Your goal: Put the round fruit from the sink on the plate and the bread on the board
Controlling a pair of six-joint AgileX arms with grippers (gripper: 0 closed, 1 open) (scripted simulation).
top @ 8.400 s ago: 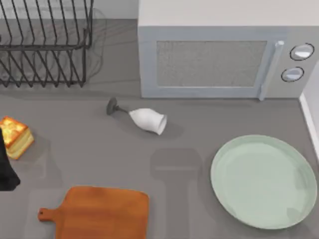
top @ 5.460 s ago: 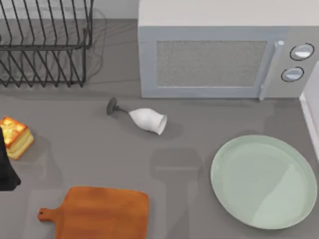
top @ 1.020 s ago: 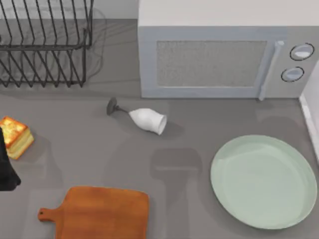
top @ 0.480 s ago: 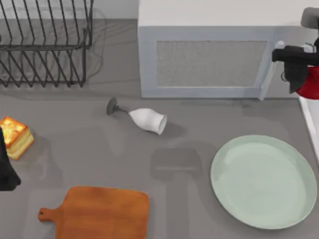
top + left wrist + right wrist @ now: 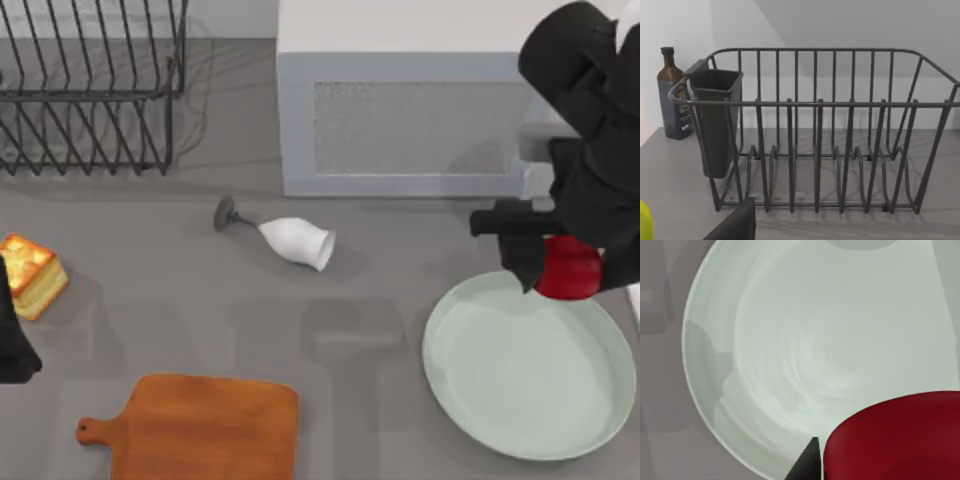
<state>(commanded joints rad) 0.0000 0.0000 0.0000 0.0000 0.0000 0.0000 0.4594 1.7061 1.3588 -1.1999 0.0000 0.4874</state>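
The right gripper (image 5: 560, 268) holds the round fruit (image 5: 568, 268) between its jaws, above the far rim of the plate (image 5: 500, 380). In the right wrist view the round fruit (image 5: 895, 437) sits at the jaws with the plate (image 5: 790, 340) directly below; its face is bare.

The left arm (image 5: 12, 335) is parked at the left edge of the table. Its jaw state cannot be told. The bread (image 5: 30, 275) lies on the table just beside that arm, touching or nearly touching it. The board (image 5: 200, 425) lies flat at the near edge, apart from the bread, with its handle pointing left and nothing on it.

Objects around the right jaws:
- One microwave (image 5: 420, 100), behind the jaws at the back of the table. The right arm crosses in front of its right end.
- One white wine glass (image 5: 290, 238), lying on its side with a dark foot, well to the left of the jaws, between the microwave and the board.
- One dark wire dish rack (image 5: 90, 90), far left at the back. The left wrist view shows the dish rack (image 5: 815, 140) with a dark cutlery cup (image 5: 715, 120) hung on one end.
- One brown bottle (image 5: 672, 95), standing beside the rack against the white wall.

The surface is a plain grey table (image 5: 400, 260). The wall behind it is white.
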